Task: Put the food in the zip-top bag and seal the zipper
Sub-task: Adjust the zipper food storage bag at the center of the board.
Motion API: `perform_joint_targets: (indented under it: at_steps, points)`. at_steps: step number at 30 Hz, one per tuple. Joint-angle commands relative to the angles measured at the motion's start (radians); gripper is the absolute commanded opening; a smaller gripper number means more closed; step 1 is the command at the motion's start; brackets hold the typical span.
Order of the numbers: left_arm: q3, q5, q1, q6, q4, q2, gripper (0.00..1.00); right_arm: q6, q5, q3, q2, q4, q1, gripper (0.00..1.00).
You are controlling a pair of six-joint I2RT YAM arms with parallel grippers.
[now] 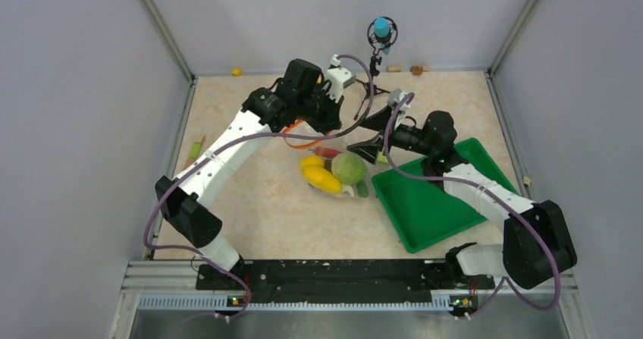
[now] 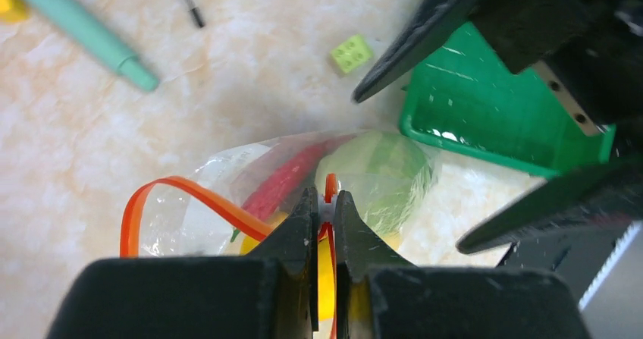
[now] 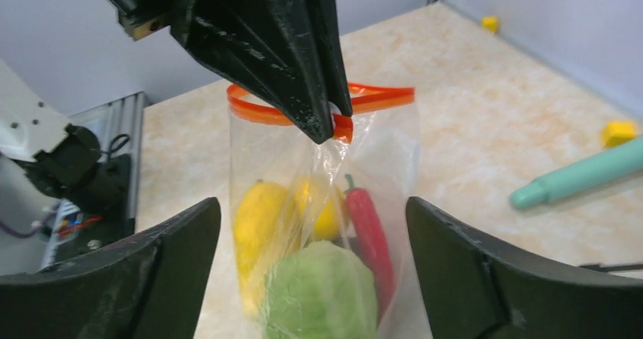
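Found zip-top bag (image 3: pixel 390 153) hanging upright over the middle of the table (image 1: pixel 258 210), just left of the green tray (image 1: pixel 432 210). Counted inside it: yellow pieces (image 3: pixel 258 233), a red chili (image 3: pixel 368 225) and a green leafy ball (image 3: pixel 322 290) lowest (all crowded together against the clear film). Noted zipper (image 3: pixel 379 95) gaping in an orange loop, unsealed along the visible stretch. Logged left gripper (image 3: pixel 327 130) pinched tight on the zipper strip, fingers pointing down, arm reaching forward and inward from its base. Logged right gripper (image 3: pixel 309 206) spread wide, one finger either side of the bag, clear of the film on both sides. Right arm stretched over the tray, wrist aimed left. Spotted teal stick (image 3: pixel 576 176) and small green block (image 2: pixel 351 53) on the table, apart from the bag.
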Motion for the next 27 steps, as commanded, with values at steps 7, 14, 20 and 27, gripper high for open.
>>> perform_joint_targets:
  at_steps: [7,14,20,27]
  points:
    - [0.138,-0.651,-0.018,-0.444,0.046,-0.092,0.0,0.109,0.123,-0.018,-0.112,0.112,-0.007,0.99]
    - [0.244,-1.042,-0.083,-0.714,-0.059,-0.031,0.0,0.151,0.226,-0.031,-0.115,0.079,0.045,0.99]
    - [0.282,-1.096,-0.092,-0.908,-0.118,0.014,0.0,0.172,0.371,0.019,-0.073,0.054,0.149,0.99]
    - [0.245,-1.103,-0.107,-1.013,-0.156,0.022,0.0,0.153,0.532,0.116,0.002,-0.058,0.198,0.99]
